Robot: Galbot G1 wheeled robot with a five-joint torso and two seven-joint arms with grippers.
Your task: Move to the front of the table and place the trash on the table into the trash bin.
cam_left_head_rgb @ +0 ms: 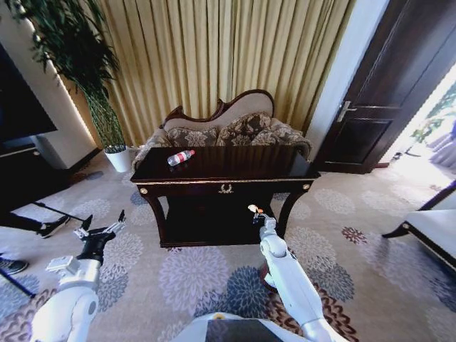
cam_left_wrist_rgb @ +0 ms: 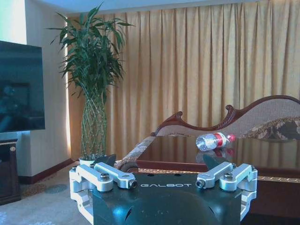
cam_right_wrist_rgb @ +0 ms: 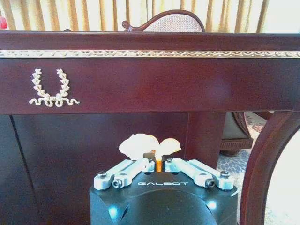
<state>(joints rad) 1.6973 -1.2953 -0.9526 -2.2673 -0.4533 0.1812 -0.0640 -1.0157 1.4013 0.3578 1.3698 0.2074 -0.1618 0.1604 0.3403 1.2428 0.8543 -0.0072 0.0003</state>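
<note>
Low before the table [cam_left_head_rgb: 225, 187], right gripper [cam_right_wrist_rgb: 158, 165] pinches whitish lumps [cam_right_wrist_rgb: 149, 144], likely light and crushable; left gripper [cam_left_wrist_rgb: 159, 180] hangs wide open.

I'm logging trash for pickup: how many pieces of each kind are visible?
Clear plastic bottle, on the table: 1
Whitish lumps, at the right tool: 2
Orange piece, same tool: 1
Total: 4

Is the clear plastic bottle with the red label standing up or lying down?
Lying down: the clear plastic bottle rests on its side on the dark glossy table.
</note>
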